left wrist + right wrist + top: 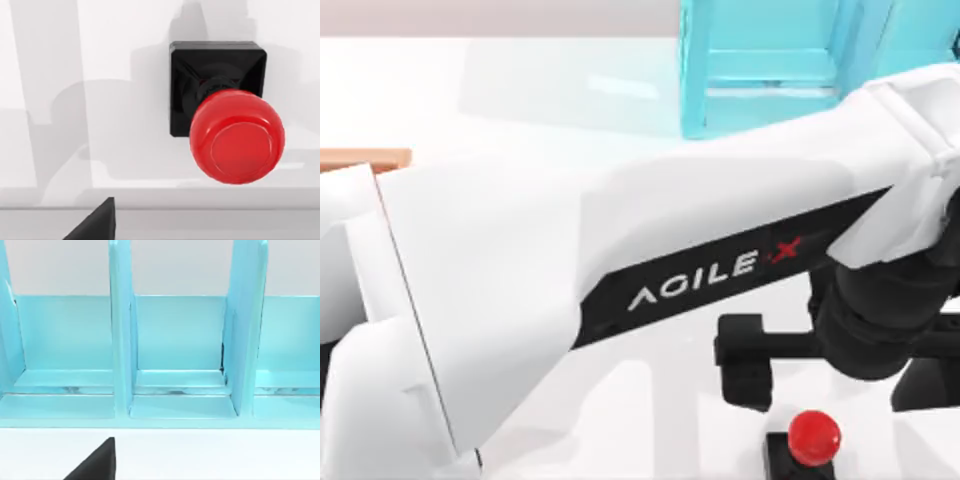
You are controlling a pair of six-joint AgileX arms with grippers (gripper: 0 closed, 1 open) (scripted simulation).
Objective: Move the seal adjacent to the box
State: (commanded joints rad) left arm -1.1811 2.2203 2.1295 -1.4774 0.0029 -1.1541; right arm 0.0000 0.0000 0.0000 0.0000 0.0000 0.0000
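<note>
**Left arm poised over the seal, grasp not yet made**

While the left arm's white AgileX link stretches across the top view from left to right, its black gripper [820, 375] hangs over the lower right part of the white bench [520, 90]. Just below it in that view stands the seal [807, 445], a small stamp with a glossy round red knob on a black square block base, upright on the bench and free of any contact. The left wrist view looks down on the seal [227, 117] close by, so the approach runs straight down onto the knob. One dark finger [95, 225] shows at that view's edge; how far the fingers are spread I cannot tell, but they grip nothing. A strip of orange-brown wooden box [360, 158] peeks out at the bench's left, well apart from the seal. The right wrist view faces a light-blue shelf unit [175, 340], which suggests the right arm is parked; its fingers' spread is likewise unclear. By my judgement, the left arm is nearer.
</note>
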